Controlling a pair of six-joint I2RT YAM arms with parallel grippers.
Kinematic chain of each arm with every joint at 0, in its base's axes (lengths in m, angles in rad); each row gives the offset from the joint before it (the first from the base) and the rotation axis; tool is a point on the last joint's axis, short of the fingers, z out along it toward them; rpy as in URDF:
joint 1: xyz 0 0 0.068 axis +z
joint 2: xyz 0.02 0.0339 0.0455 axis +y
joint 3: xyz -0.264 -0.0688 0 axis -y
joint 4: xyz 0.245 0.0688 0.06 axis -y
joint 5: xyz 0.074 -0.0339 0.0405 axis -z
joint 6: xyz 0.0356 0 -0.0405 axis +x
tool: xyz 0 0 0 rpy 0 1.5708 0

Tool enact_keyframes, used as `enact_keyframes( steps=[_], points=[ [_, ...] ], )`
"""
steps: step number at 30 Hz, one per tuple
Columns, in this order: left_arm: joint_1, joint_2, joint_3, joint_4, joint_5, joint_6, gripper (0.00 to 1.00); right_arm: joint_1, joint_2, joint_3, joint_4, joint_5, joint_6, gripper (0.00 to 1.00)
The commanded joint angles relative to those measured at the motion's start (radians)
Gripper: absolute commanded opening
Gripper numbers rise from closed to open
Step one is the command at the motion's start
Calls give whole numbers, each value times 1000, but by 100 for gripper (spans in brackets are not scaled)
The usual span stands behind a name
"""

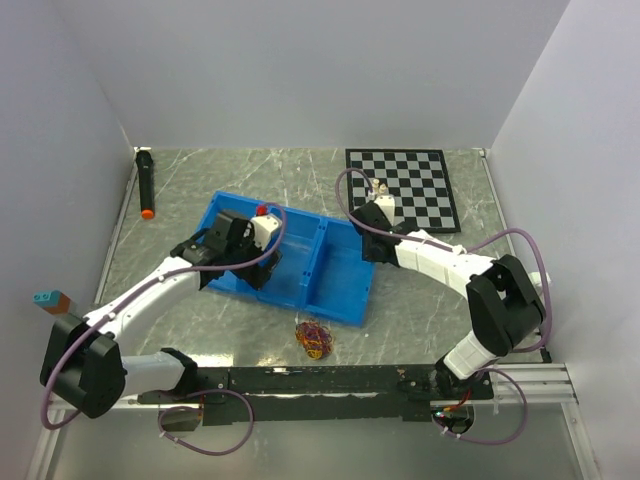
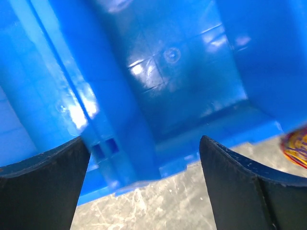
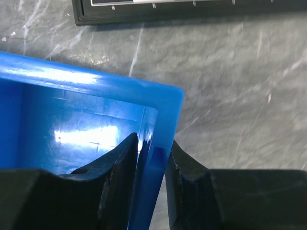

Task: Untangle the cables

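The cables (image 1: 316, 340) are a small tangle of red, yellow-orange and black wires lying on the table just in front of a blue three-compartment bin (image 1: 330, 290). A piece of the tangle shows at the right edge of the left wrist view (image 2: 297, 148). My left gripper (image 1: 260, 272) is open and empty, above the near wall of the bin's left compartment (image 2: 144, 120), its fingers (image 2: 240, 191) wide apart. My right gripper (image 1: 366, 246) is shut on the bin's right wall near its far corner (image 3: 158, 124); in its wrist view the gripper (image 3: 152, 158) has one finger inside and one outside.
A chessboard (image 1: 402, 187) lies at the far right; its edge shows in the right wrist view (image 3: 168, 12). A black marker with an orange tip (image 1: 146, 185) lies at the far left. A teal and brown block (image 1: 50, 298) sits at the left edge.
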State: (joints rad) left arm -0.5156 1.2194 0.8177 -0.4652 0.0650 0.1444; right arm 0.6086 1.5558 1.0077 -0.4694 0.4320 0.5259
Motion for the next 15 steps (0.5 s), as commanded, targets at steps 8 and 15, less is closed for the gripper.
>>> enact_keyframes(
  steps=[8,15],
  points=[
    [328,18,230,40,52,35,97,-73,1,-34,210,-32,-319,40],
    [477,178,259,106,-62,29,97,-73,-8,-37,193,-47,-279,48]
  ],
)
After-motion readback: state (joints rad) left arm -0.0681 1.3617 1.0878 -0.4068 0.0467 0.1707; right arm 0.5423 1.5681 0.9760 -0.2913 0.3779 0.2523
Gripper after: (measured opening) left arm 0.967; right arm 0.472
